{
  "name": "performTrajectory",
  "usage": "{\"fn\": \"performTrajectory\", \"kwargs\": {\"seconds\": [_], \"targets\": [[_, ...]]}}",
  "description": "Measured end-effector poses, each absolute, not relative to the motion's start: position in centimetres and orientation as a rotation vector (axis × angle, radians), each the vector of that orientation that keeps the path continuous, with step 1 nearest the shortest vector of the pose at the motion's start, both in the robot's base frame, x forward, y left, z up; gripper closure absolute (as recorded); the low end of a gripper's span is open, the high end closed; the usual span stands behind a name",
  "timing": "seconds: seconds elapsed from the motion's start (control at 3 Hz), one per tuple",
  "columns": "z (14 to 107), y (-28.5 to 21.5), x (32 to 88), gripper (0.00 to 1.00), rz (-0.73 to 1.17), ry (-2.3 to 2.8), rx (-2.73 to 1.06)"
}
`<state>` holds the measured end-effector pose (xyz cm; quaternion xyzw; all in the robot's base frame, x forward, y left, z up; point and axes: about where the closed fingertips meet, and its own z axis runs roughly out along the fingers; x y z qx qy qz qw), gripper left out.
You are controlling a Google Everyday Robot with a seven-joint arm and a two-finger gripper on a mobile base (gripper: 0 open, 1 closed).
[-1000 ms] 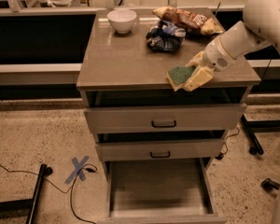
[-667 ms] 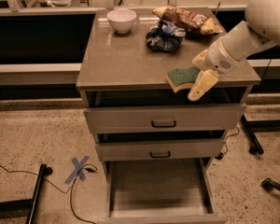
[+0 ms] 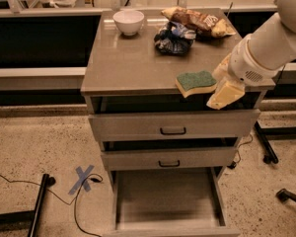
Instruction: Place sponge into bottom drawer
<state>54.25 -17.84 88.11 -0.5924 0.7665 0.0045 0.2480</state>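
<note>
- Tape laid in a blue cross [image 3: 84,178] marks the speckled floor at far left, beside a black cable [image 3: 75,209], well apart from the work.
- Round white ceramic bowl [image 3: 129,21] stands at the far left corner of the grey-brown cabinet top [image 3: 128,68]. Crumpled snack bags [image 3: 187,26] lie along the far edge, and none of them sits on the route.
- Wide, shallow grey-brown bottom drawer [image 3: 163,199] is pulled out toward the near side, its flat grey floor bare. The two upper drawers [image 3: 138,127] with black loop handles sit above it, set further back.
- Rectangular sponge [image 3: 196,82], dark green scouring top over pale yellow foam, hangs at the near right edge of the cabinet top and is not yet in the drawer. Its green side faces up, and its long axis runs left to right, roughly parallel to the drawer fronts.
- Cream two-finger gripper [image 3: 216,83] on the white arm [image 3: 271,43] sits just right of the sponge and is open, not holding it.
- Deciding relation: the open tray lies below the sponge, nearer and a little to the left. The move likely calls for coming out to the near side, clear of the upper drawer fronts, before going down, since a straight drop risks landing the sponge on those fronts.
</note>
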Motion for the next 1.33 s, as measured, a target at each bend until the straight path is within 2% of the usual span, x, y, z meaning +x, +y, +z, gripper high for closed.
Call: {"fn": "performTrajectory", "kwargs": {"seconds": [0.33, 0.67, 1.0, 1.33], "targets": [[90.6, -18.2, 51.1, 0.41, -0.077, 2.091, -1.594], [91.6, -19.0, 51.1, 0.18, -0.113, 2.077, -1.601], [90.9, -20.2, 53.7, 0.0, -0.078, 2.059, -1.606], [88.7, -20.9, 55.7, 0.0, -0.013, 2.063, -1.597]]}}
